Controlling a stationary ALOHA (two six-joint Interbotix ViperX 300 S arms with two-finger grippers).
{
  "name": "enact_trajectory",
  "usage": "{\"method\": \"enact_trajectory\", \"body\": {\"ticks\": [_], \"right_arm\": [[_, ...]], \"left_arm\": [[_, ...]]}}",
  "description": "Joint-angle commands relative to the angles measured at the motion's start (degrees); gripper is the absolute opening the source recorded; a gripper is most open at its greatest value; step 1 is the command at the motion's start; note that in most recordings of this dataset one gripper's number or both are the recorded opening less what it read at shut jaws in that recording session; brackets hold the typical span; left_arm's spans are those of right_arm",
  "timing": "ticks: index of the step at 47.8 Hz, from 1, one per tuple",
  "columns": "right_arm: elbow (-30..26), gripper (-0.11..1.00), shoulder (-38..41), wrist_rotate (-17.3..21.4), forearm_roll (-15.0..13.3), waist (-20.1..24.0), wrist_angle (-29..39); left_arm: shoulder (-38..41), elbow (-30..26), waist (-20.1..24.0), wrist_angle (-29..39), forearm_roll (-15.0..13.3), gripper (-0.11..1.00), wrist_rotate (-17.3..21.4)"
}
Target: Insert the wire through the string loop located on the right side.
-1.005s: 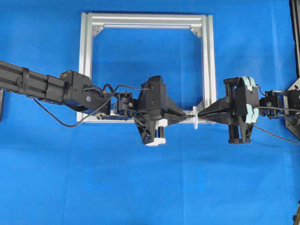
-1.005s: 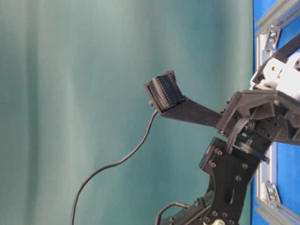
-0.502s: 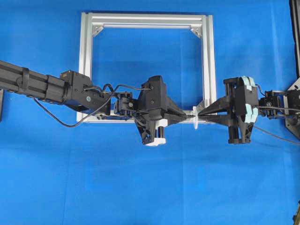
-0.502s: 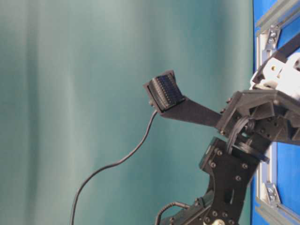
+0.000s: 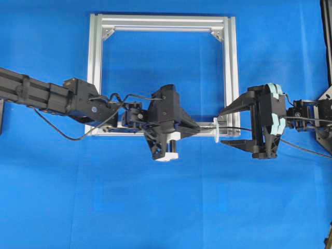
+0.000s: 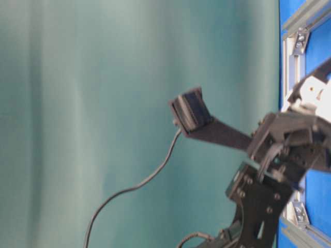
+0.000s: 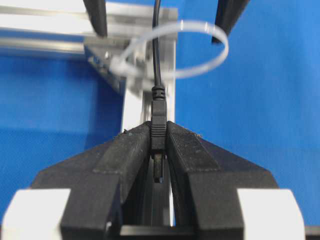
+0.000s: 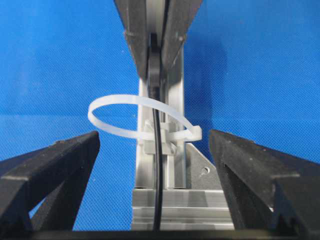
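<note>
Clamped tight on the small slim plug of the long thin black wire [image 7: 156, 75], the left pincer [image 7: 159, 145] has its two black fingers pressed against the plug's sides, with the cord running straight out ahead of its tips. Just beyond those tips, the cord passes through the tiny white translucent string loop [image 7: 175, 50], which stands fixed on the silver aluminium frame bar [image 7: 45, 25] at the frame's right corner. From the opposite side, the right pincer [image 8: 155, 165] faces the left one with its jaws spread wide and nothing between them; the string loop [image 8: 142, 117] sits directly in front of its gap, and the wire [image 8: 158, 165] runs down the middle of that gap without touching either finger. Seen from overhead, the left pincer [image 5: 199, 128] lies just short of the loop [image 5: 216, 129], the right pincer [image 5: 228, 126] just past it, and the wire [image 5: 236, 128] runs on from the loop between the right pincer's open fingers. Judged from this, the threading itself looks done, since cord already lies on both sides of the loop. What seems left is keeping hold of the plug and drawing the cord further left through the loop, with the right arm staying put.
</note>
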Motion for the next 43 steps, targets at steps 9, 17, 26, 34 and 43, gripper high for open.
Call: {"method": "enact_trajectory", "body": {"ticks": [9,17,26,34,43], "right_arm": [[-0.6,0.92,-0.3,-0.1,0.1,0.1,-0.4],[-0.6,0.92,-0.3,-0.1,0.1,0.1,-0.4],[-0.8,0.92,-0.3,-0.1,0.1,0.1,-0.4],[-0.8,0.92,-0.3,-0.1,0.1,0.1,-0.5],[-0.8,0.92,-0.3,-0.1,0.1,0.1,-0.5]], "left_arm": [[-8.1,8.3,-1.2,-4.0,0.2,0.08,0.2],[-15.6,18.5,-1.8,-6.5,0.2,0.08,-0.4],[-21.5,29.0,-1.9,-8.3,0.1,0.08,-1.1],[-26.2,37.9,-1.9,-8.6,0.1,0.08,-2.7],[-33.5,47.3,-2.0,-10.9,0.2,0.08,-3.3]]}}
